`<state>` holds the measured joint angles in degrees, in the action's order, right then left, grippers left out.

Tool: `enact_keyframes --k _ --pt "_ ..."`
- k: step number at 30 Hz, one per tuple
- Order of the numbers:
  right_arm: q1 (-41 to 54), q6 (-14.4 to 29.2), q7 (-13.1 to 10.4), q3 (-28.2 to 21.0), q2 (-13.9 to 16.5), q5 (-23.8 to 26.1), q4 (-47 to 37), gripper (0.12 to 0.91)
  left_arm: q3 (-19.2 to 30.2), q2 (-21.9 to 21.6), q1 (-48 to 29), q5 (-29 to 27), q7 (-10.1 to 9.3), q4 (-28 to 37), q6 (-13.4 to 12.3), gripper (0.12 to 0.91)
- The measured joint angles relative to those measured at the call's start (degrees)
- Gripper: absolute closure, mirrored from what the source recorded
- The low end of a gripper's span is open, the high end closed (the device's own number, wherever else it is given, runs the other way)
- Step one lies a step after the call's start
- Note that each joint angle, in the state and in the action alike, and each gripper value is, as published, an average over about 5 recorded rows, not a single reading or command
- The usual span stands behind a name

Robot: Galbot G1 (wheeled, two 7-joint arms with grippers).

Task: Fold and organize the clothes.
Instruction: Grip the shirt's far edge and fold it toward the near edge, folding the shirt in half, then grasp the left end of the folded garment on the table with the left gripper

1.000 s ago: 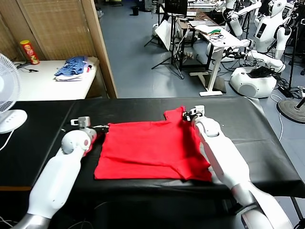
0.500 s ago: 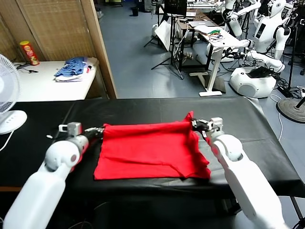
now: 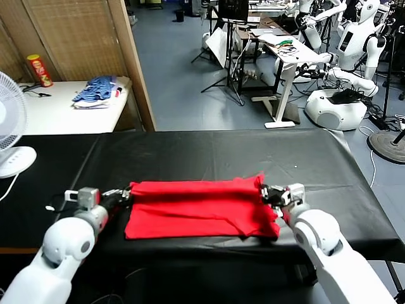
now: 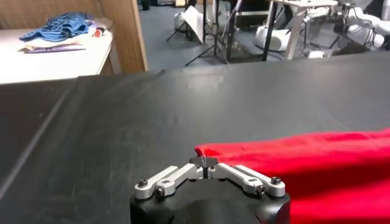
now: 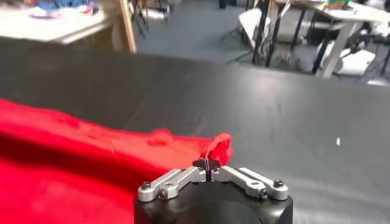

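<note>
The left gripper (image 4: 206, 162) has its fingers pinched tight on the corner of the red T-shirt (image 3: 199, 206), at the shirt's left far edge; in the left wrist view the fingertips meet on a small tip of red cloth. The right gripper (image 5: 208, 164) is likewise closed on the shirt's right far corner, where a little peak of cloth stands up between the fingertips. In the head view the left gripper (image 3: 120, 195) and the right gripper (image 3: 271, 194) sit level with each other at the two ends of the shirt's far edge, both low over the desk (image 3: 209, 149).

Between them the far edge of the shirt runs as a raised, doubled band lying over the rest of the cloth. The shirt lies as a flat wide rectangle on the near half of the black-covered desk, its near edge close to the desk's front edge, with a diagonal crease toward its right side.

Beyond the desk's left far corner stands a white side table (image 3: 57, 111) carrying a blue striped pile (image 3: 96, 90) and a red can (image 3: 39, 69). A white fan (image 3: 11, 136) stands at the desk's left edge.
</note>
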<state>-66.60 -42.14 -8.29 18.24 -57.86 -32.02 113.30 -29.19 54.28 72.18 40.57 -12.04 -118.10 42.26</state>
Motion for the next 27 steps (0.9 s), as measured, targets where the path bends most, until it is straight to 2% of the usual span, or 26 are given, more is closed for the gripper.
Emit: enact_keyframes --k 4,8,12,16,18,20,22,27 --pt "-2.0 -0.1 0.3 0.8 0.2 -0.1 1.4 0.892 -0.2 0.6 2.7 -1.1 -0.01 -1.2 0.0 0.904" --pt "-3.7 -0.1 1.4 2.3 1.0 -0.8 3.1 0.750 -0.2 1.2 4.5 -2.2 -0.05 -2.3 0.0 0.873" --pt "-4.8 0.3 1.8 4.8 1.8 -2.3 5.0 0.535 -0.6 1.4 5.5 -2.7 -0.12 -3.3 0.0 0.695" --pt "-4.3 3.2 1.0 6.9 1.4 -2.7 5.1 0.315 -1.2 1.3 5.5 -2.3 -0.12 -4.1 0.0 0.460" --pt "-3.3 5.4 0.3 7.2 0.6 -1.7 4.3 0.255 -1.3 1.4 5.2 -1.7 -0.11 -3.9 0.0 0.364" --pt "-2.0 7.1 0.0 6.8 -0.3 -0.2 2.9 0.236 -1.1 1.7 4.6 -1.0 -0.10 -3.4 0.0 0.281" --pt "-0.5 7.9 0.0 6.1 -1.5 1.4 1.1 0.229 -0.7 2.1 3.5 0.0 -0.16 -2.5 0.0 0.245" --pt "3.4 8.4 0.4 3.5 -4.5 3.4 -4.5 0.227 1.0 3.8 -0.6 2.6 -0.37 0.8 -0.1 0.233"
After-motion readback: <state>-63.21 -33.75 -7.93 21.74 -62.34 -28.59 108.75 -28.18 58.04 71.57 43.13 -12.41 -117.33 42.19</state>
